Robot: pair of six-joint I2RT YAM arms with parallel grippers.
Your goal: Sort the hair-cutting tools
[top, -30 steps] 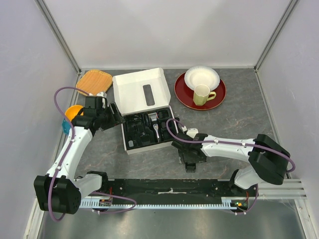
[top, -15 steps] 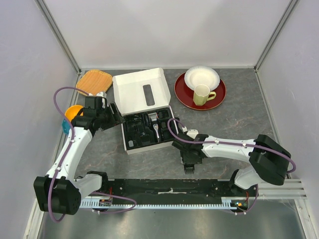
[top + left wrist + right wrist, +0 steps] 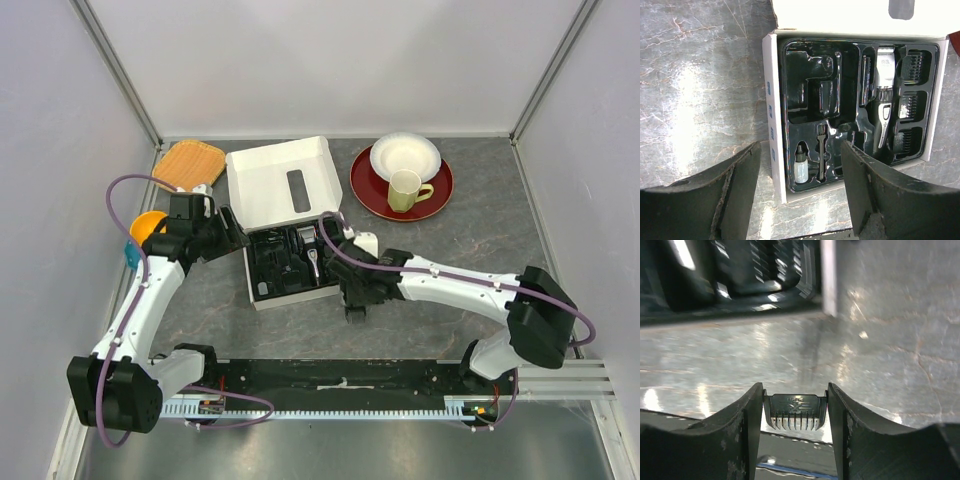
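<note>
A black comb attachment point(image 3: 795, 411) hangs teeth-down between my right gripper's fingers, which are shut on its two sides. My right gripper point(image 3: 354, 306) is just off the front right corner of the white box point(image 3: 262, 300). In the box's black tray lie the black and silver clipper point(image 3: 883, 100), three more comb attachments point(image 3: 910, 105) stacked to its right, and the thin cleaning brush point(image 3: 822, 155). At the box's left side my left gripper point(image 3: 800, 150) hovers open with nothing in it, also seen in the top view point(image 3: 228, 228).
A small white bottle point(image 3: 800, 169) sits in the tray beside the brush. The box lid point(image 3: 275, 180) stands open behind. A red plate point(image 3: 372, 190) with a white bowl point(image 3: 405, 155) and green mug point(image 3: 405, 190) is back right. A woven mat point(image 3: 188, 163) and an orange bowl point(image 3: 147, 226) are at left.
My right gripper shut on the comb attachment lying near the front rail, then carried it left and up toward the box. The left arm stayed still.
</note>
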